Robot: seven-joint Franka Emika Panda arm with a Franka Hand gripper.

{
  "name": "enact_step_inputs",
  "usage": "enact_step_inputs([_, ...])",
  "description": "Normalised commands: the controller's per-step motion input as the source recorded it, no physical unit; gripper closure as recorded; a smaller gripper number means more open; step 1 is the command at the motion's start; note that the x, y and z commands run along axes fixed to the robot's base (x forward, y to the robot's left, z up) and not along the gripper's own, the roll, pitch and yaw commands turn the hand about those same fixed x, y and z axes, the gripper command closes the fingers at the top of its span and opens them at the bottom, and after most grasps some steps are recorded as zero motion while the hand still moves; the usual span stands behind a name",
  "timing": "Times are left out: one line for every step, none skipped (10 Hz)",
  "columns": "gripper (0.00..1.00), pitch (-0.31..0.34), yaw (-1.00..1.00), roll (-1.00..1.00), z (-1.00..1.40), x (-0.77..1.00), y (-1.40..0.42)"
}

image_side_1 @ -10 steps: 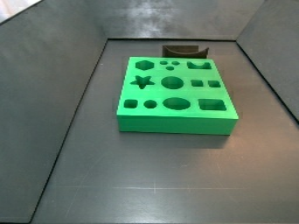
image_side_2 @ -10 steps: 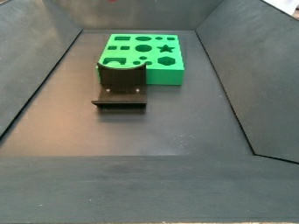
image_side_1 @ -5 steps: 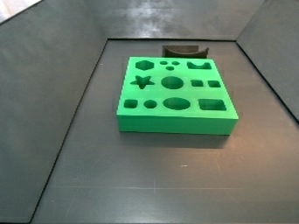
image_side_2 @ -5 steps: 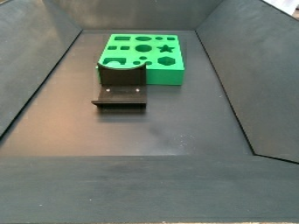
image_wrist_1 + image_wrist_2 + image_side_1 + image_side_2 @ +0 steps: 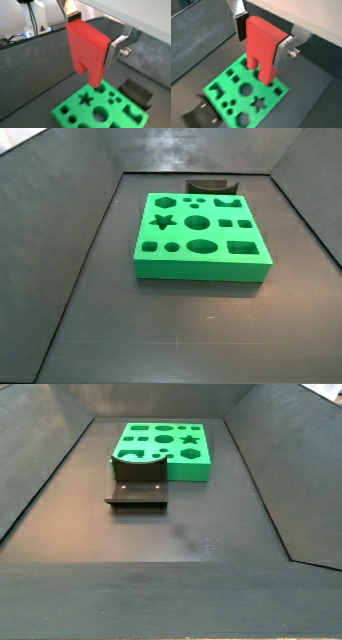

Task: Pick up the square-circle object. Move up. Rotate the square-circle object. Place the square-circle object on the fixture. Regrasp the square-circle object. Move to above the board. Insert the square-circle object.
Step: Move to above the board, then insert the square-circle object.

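Note:
In both wrist views my gripper [image 5: 89, 37] [image 5: 264, 37] is shut on the square-circle object [image 5: 87, 47] [image 5: 263, 45], a red elongated block hanging with its two prongs pointing down. It hangs high above the green board [image 5: 100, 107] [image 5: 241, 95], well clear of it. The silver fingers [image 5: 117, 47] [image 5: 286, 49] press its two sides. Both side views show the board [image 5: 201, 236] [image 5: 166, 450] and the dark fixture [image 5: 209, 186] [image 5: 138, 481] beside it, but neither the gripper nor the red block appears there.
The board and fixture sit on a dark floor enclosed by sloping grey walls [image 5: 54, 198] [image 5: 274, 454]. In a wrist view, cables and equipment [image 5: 30, 25] stand outside the enclosure.

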Motion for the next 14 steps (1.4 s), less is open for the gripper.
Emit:
enact_step_inputs([1.00, -0.031, -0.09, -0.65, 0.03, -0.15, -0.18])
enact_step_inputs([1.00, -0.021, -0.04, -0.40, 0.02, -0.09, -0.09])
enact_step_inputs([1.00, -0.023, -0.03, -0.30, 0.01, -0.08, -0.06])
enact_step_inputs([1.00, -0.006, 0.00, 0.00, 0.00, 0.00, 0.00])
enact_step_inputs([1.00, 0.006, 0.00, 0.00, 0.00, 0.00, 0.00])
enact_step_inputs([1.00, 0.004, 0.00, 0.00, 0.00, 0.00, 0.00])
enact_step_inputs([1.00, 0.009, 0.00, 0.00, 0.00, 0.00, 0.00])
enact_step_inputs([1.00, -0.006, 0.00, 0.00, 0.00, 0.00, 0.00])
enact_step_inputs([1.00, 0.004, 0.00, 0.00, 0.00, 0.00, 0.00])
enact_step_inputs([1.00, -0.004, 0.00, 0.00, 0.00, 0.00, 0.00])
enact_step_inputs([1.00, 0.000, 0.00, 0.01, 0.00, 0.00, 0.00])
enact_step_inputs([1.00, -0.013, 0.00, 0.05, 0.00, -0.09, -0.05])
enact_step_inputs([1.00, -0.276, 0.00, -0.25, -0.31, 0.00, 0.01])
enact_step_inputs([1.00, -0.221, 0.05, -0.03, -0.82, -0.07, 0.00])
